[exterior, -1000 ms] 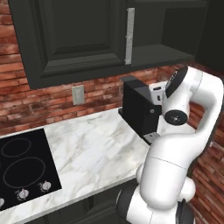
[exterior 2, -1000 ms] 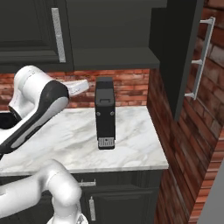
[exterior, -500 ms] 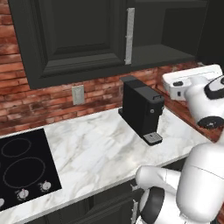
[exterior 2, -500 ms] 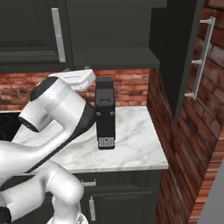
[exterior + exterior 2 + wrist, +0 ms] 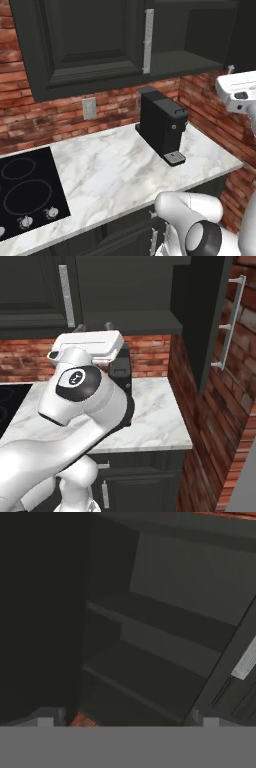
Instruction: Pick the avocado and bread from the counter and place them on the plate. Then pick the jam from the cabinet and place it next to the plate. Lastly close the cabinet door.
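Observation:
My gripper (image 5: 125,719) is open and holds nothing, its fingertips (image 5: 47,717) far apart. It hangs in front of the open cabinet (image 5: 150,662) and faces bare dark shelves. From the right base, the gripper (image 5: 94,327) sits just under the cabinet's bottom edge, above the counter (image 5: 155,416). The cabinet door (image 5: 210,316) stands swung open at the right, with its silver bar handle (image 5: 227,326) showing. The left base view has my hand (image 5: 240,92) at the right edge, below the open cabinet (image 5: 195,45). Avocado, bread, plate and jam are out of view.
A black coffee machine (image 5: 160,125) stands on the marble counter (image 5: 115,165) against the brick wall. A black cooktop (image 5: 25,190) lies at the left. The neighbouring cabinet door (image 5: 85,40) is shut. A brick side wall (image 5: 210,421) bounds the counter's right end.
The arm has swung round and carried the hand to the right and slightly up, closer to the open cabinet. The jaws have stayed open.

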